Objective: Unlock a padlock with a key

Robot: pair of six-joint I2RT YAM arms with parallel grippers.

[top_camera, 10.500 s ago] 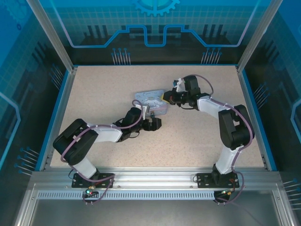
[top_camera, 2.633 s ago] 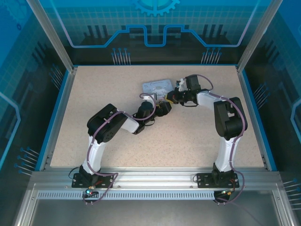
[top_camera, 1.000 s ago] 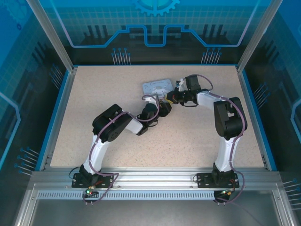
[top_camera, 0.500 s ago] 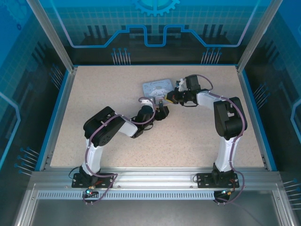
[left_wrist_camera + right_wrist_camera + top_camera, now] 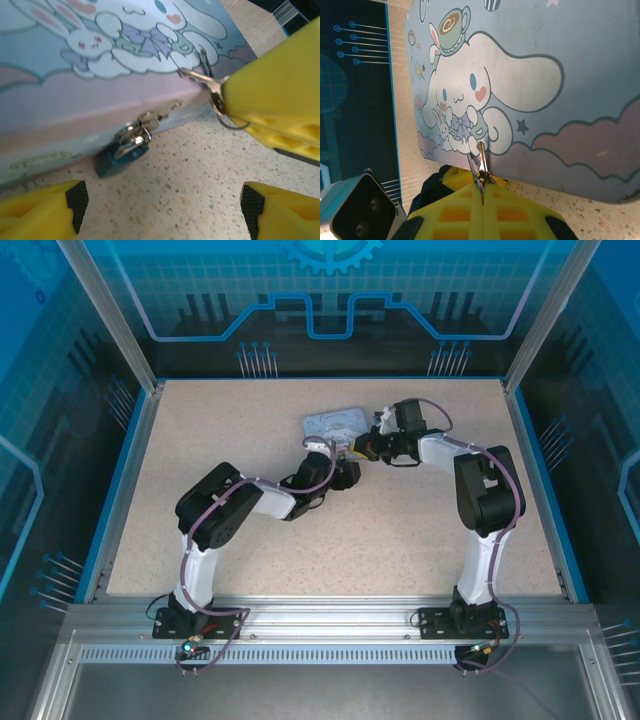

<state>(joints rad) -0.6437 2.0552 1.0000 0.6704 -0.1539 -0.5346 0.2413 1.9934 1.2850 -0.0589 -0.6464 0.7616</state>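
Early stage: you're seeing nothing unlocked yet. On the desk [image 5: 420, 520], the tin [image 5: 335, 425] is lying flat at the far middle, with both arms crowding its near edge. Left claw [image 5: 162, 200] is hanging wide open and empty. Right claw [image 5: 482, 197] is pinching shut. Padlock [image 5: 120, 159] is hanging on the tin's front hasp, body resting on the desk, shackle looking closed. Key [image 5: 481, 162] is sitting in the right claw, tip over the lid, apart from the lock. You're left with steadying, inserting, turning.
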